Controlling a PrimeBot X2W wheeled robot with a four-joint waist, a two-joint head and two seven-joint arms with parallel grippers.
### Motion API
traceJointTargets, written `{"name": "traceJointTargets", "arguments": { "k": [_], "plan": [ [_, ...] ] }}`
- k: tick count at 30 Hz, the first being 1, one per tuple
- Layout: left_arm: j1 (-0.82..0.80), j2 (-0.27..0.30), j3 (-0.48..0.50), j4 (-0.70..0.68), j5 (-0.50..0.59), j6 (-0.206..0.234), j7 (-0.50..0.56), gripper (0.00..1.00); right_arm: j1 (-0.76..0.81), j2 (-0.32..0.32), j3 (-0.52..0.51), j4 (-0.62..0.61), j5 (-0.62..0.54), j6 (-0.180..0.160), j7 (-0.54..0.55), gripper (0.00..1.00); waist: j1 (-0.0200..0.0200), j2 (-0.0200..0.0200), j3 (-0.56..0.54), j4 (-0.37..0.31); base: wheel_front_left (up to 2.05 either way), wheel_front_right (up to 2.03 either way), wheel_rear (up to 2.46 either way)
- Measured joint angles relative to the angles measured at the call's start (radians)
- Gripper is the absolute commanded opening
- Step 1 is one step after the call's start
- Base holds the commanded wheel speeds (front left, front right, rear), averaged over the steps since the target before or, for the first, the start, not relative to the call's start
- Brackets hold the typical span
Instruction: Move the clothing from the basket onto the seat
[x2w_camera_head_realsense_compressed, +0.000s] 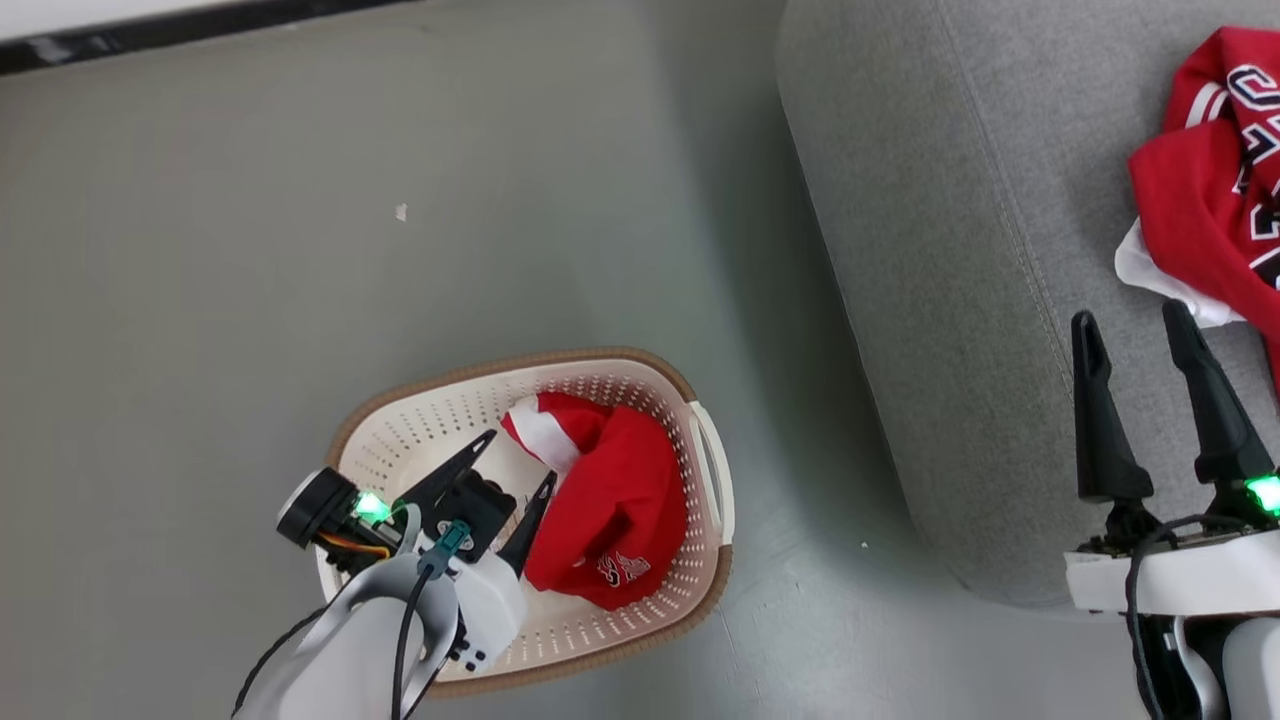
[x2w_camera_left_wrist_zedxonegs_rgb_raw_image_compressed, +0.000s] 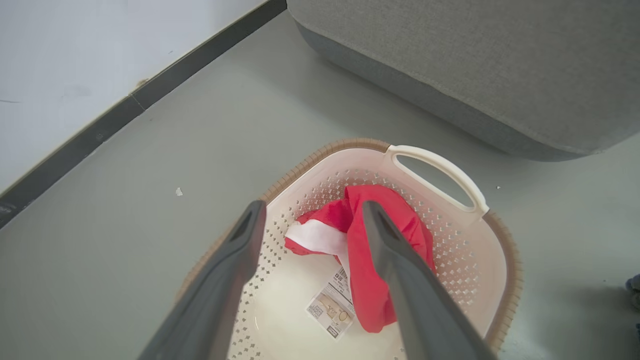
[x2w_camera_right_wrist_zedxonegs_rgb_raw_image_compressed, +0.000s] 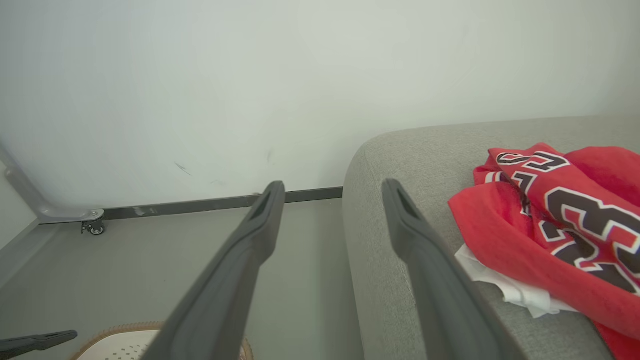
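The robot's left arm reaches in from the lower left of the head view, pale forearm angled up and to the right. The left gripper (x2w_camera_head_realsense_compressed: 520, 457) hangs inside the basket (x2w_camera_head_realsense_compressed: 420, 420), its two dark fingers spread wide with nothing between them. One fingertip lies just beside the crumpled red jersey (x2w_camera_head_realsense_compressed: 620, 500); whether it touches the cloth cannot be told.

Seen along that wrist, the left gripper (x2w_camera_left_wrist_zedxonegs_rgb_raw_image_compressed: 314, 206) points down into the basket (x2w_camera_left_wrist_zedxonegs_rgb_raw_image_compressed: 325, 152). There the jersey (x2w_camera_left_wrist_zedxonegs_rgb_raw_image_compressed: 327, 216) is bunched against the wall on the handle side, a band of white trim showing. A paper label (x2w_camera_left_wrist_zedxonegs_rgb_raw_image_compressed: 332, 307) lies on the basket's bottom, partly under the cloth.

The right arm rises at the lower right of the head view. The right gripper (x2w_camera_head_realsense_compressed: 1128, 315) points up the view over the edge of the seat (x2w_camera_head_realsense_compressed: 950, 250), its fingers also wide apart and empty. Near it a second jersey (x2w_camera_head_realsense_compressed: 1200, 210) (lettering outlined in black and white) lies heaped on the cushion, with a white cloth (x2w_camera_head_realsense_compressed: 1150, 275) poking out beneath.

From the right wrist, the right gripper (x2w_camera_right_wrist_zedxonegs_rgb_raw_image_compressed: 334, 184) points roughly level toward the wall (x2w_camera_right_wrist_zedxonegs_rgb_raw_image_compressed: 250, 75), beside the rounded corner of the seat (x2w_camera_right_wrist_zedxonegs_rgb_raw_image_compressed: 400, 165). The second jersey (x2w_camera_right_wrist_zedxonegs_rgb_raw_image_compressed: 550, 220) lies to its right, over the white cloth (x2w_camera_right_wrist_zedxonegs_rgb_raw_image_compressed: 515, 287). The basket (x2w_camera_right_wrist_zedxonegs_rgb_raw_image_compressed: 120, 332) peeks in at the bottom left.

The basket stands on the grey floor (x2w_camera_head_realsense_compressed: 300, 250), apart from the seat.
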Motion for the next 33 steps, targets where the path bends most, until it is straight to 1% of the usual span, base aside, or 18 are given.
{"name": "traceJointTargets", "arguments": {
  "k": [7, 13, 22, 33],
  "plan": [
    [-0.044, -0.004, -0.005, 0.015, 0.017, 0.000, -0.008, 1.00, -0.055, 0.000, 0.001, 0.004, 0.019, 0.000, -0.001, 1.00, 0.0000, 0.0000, 0.066, -0.023, 0.00, 0.00, 0.00],
    [-0.089, -0.006, -0.027, 0.034, 0.044, 0.000, -0.013, 1.00, -0.114, 0.000, 0.007, 0.026, 0.034, 0.000, -0.005, 1.00, 0.0000, 0.0000, 0.133, -0.048, 0.00, 0.00, 0.00],
    [-0.122, -0.003, -0.067, 0.099, 0.088, -0.009, 0.002, 1.00, -0.177, 0.000, 0.030, 0.054, 0.061, 0.000, -0.012, 1.00, 0.0000, 0.0000, 0.207, -0.078, 0.00, 0.00, 0.00],
    [-0.167, 0.003, -0.078, 0.166, 0.106, -0.009, 0.020, 1.00, -0.242, 0.000, 0.037, 0.067, 0.090, 0.000, -0.013, 1.00, 0.0000, 0.0000, 0.280, -0.120, 0.00, 0.00, 0.00]
  ]
}}
